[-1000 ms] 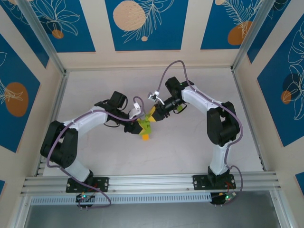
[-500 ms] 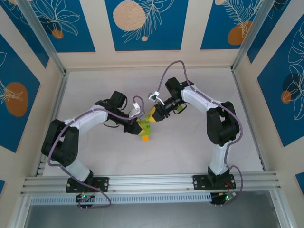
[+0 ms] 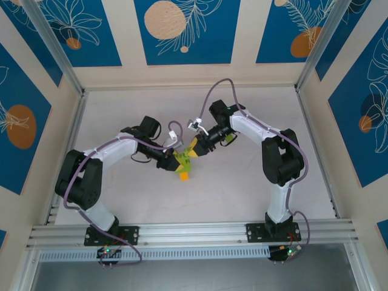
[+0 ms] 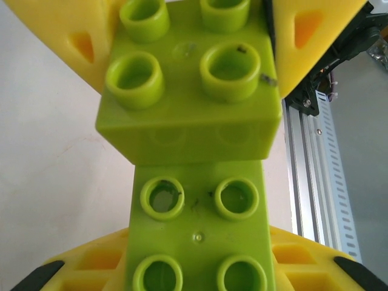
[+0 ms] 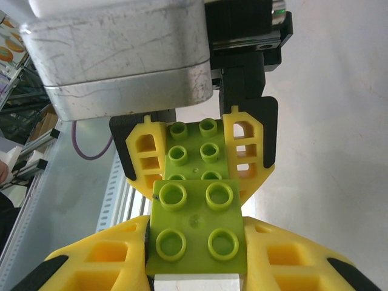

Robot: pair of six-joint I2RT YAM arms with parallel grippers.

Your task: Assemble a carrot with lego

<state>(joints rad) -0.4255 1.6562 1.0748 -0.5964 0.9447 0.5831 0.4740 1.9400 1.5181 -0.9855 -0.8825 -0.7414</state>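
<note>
Mid-table (image 3: pixel 242 182), walls (image 3: pixel 200 76) well apart, both jaws clamp the carrot (image 3: pixel 183 165).

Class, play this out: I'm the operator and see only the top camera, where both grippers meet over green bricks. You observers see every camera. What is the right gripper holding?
Observer: The right gripper clamps a square green brick with four studs.
Operator: And the left?
Observer: The left gripper grips a longer green brick by its near end.
Operator: How do the two sit?
Observer: The square one lies over the longer brick's far end, its side wall meeting the studded top with no gap showing.
</note>
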